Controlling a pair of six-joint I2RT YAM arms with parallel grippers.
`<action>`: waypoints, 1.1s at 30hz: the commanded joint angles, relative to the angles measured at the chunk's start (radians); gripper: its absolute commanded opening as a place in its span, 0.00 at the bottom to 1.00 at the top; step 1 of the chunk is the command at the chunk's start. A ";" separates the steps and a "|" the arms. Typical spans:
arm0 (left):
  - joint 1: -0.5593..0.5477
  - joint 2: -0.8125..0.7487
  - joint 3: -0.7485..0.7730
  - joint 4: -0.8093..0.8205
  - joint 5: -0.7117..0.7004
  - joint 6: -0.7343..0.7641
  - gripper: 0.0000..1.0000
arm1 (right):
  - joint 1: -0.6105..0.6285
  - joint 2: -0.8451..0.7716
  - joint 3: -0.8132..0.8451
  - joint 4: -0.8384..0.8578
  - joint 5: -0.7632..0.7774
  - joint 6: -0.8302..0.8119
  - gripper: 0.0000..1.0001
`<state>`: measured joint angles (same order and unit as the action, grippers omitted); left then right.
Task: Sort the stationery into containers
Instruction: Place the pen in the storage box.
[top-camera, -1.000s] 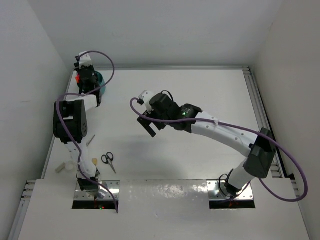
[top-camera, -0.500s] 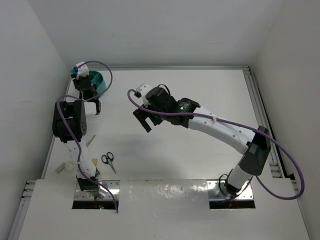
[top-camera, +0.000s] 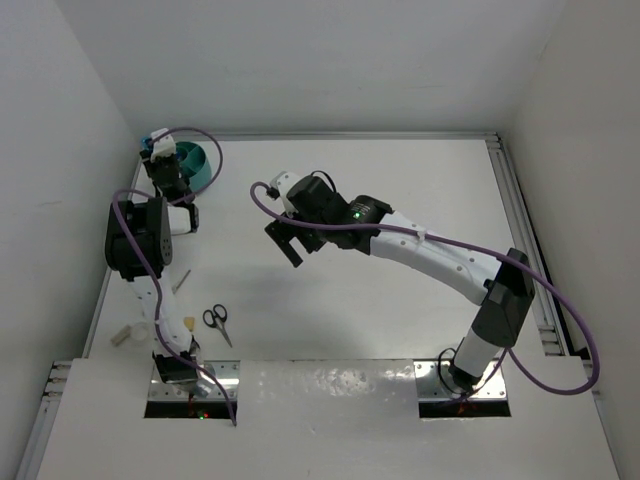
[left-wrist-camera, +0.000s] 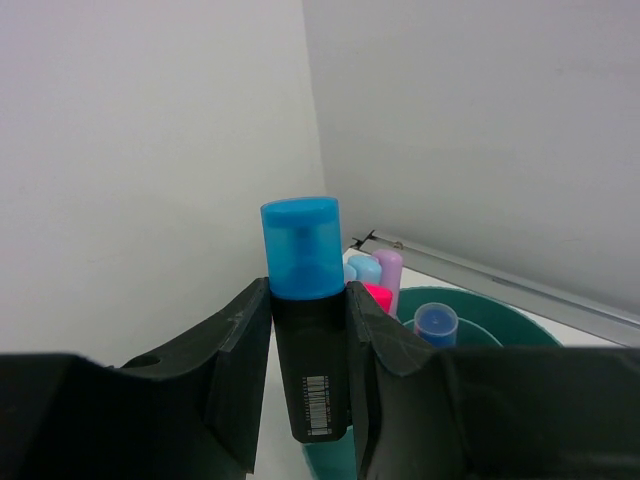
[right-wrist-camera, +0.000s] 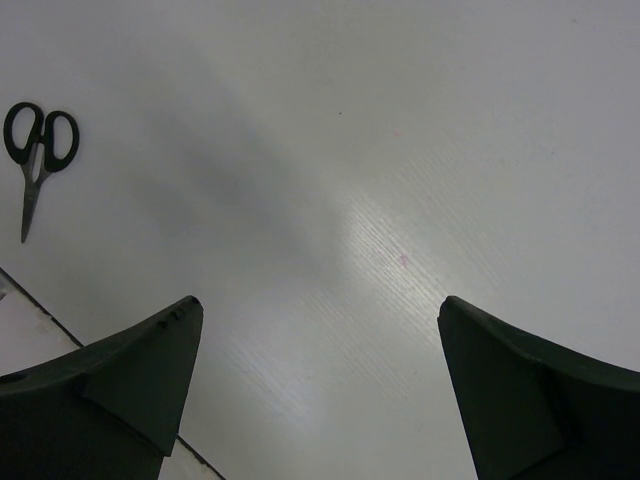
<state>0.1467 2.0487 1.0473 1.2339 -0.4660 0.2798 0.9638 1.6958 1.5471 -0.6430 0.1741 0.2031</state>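
1. left gripper (left-wrist-camera: 305, 300): jaws part-closed, clamped on a black marker with a blue cap (left-wrist-camera: 300, 250), held upright, cap up
2. teal organiser cup (left-wrist-camera: 520, 322): just beyond the held marker, near the table's far left corner; a pink marker (left-wrist-camera: 378, 296) and a light-blue marker (left-wrist-camera: 365, 268) stand inside
3. right gripper (right-wrist-camera: 318, 300): jaws fully spread, holding nothing, above the white table (right-wrist-camera: 400, 150)
4. black-handled scissors (right-wrist-camera: 35, 150): flat on the table, near the left arm's base
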 joint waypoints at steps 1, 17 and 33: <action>0.013 0.036 0.022 0.108 0.041 -0.017 0.00 | 0.000 -0.036 0.018 -0.004 0.019 0.001 0.99; 0.024 0.097 0.011 0.320 0.182 0.027 0.00 | 0.000 -0.027 0.044 -0.032 0.033 0.012 0.99; 0.030 -0.008 -0.018 0.320 0.274 0.010 0.00 | -0.002 -0.002 0.073 -0.052 0.028 0.004 0.99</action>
<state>0.1658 2.1178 1.0317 1.2942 -0.2447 0.3115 0.9638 1.6962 1.5738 -0.6964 0.1844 0.2066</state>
